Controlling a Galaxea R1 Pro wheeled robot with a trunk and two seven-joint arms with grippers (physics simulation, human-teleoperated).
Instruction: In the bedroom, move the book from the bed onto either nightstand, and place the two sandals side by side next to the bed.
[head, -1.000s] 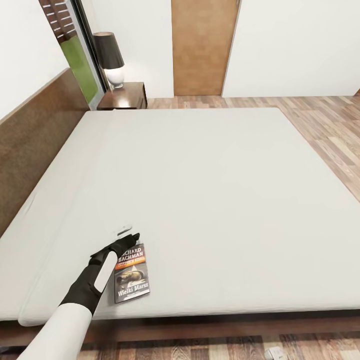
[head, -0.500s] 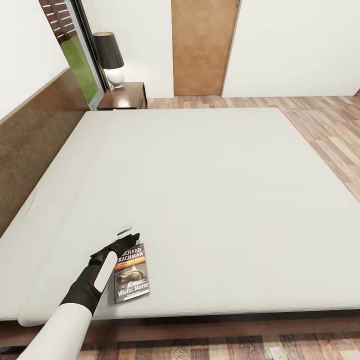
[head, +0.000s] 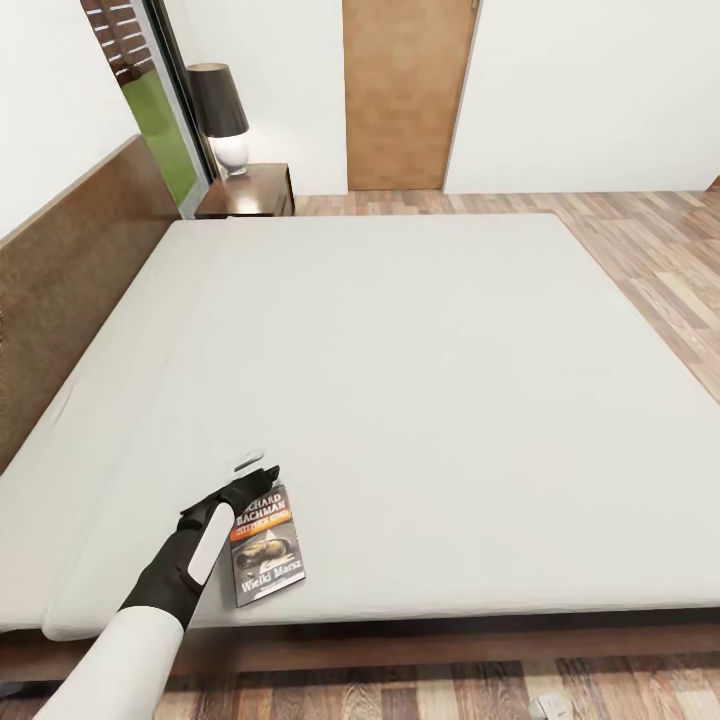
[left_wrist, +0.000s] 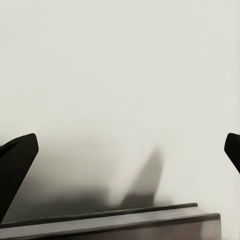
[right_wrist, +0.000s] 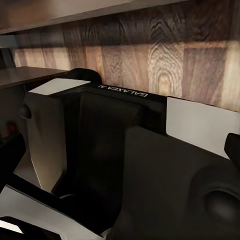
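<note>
Head view showed the book (head: 266, 545) flat on the bed (head: 420, 380), close to its near side edge, well apart from the nightstand (head: 248, 193). The left gripper (head: 262, 477) lay at the book's top corner, jaws wide apart. A good grasp would straddle that thin edge squarely before closing.

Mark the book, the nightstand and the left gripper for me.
book (head: 267, 545), head view, cover picture.
nightstand (head: 250, 192), head view, glossy top.
left gripper (head: 262, 470), head view, between fingertips at the book's top edge.
</note>
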